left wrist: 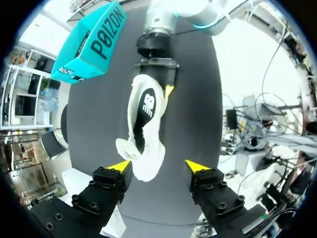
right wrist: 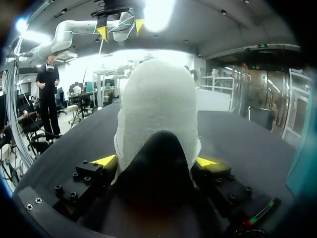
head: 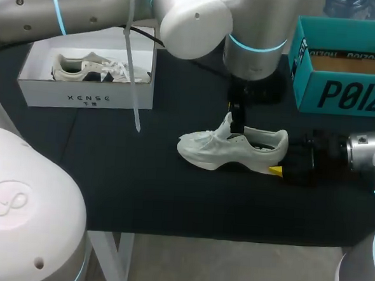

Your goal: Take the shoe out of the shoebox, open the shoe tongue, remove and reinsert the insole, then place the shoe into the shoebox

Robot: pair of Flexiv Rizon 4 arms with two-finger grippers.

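Observation:
A white sneaker point(head: 228, 149) stands on its sole on the black table, toe to the left; in the left wrist view the sneaker point(left wrist: 146, 124) shows its dark insole. My right gripper point(head: 280, 166) is shut on its heel, and in the right wrist view the heel point(right wrist: 158, 114) fills the gap between its fingers point(right wrist: 157, 161). Coming down from above, my left gripper point(head: 236, 121) hangs over the tongue. Its yellow tips point(left wrist: 158, 167) stand open on either side of the shoe's front, with a gap on one side. The white shoebox point(head: 85, 99) stands at the back left.
A second pale shoe point(head: 96, 68) lies inside the white shoebox. A teal box point(head: 343, 93) stands at the back right, close behind my right arm. A white strap point(head: 132, 86) hangs down from my left arm in front of the shoebox.

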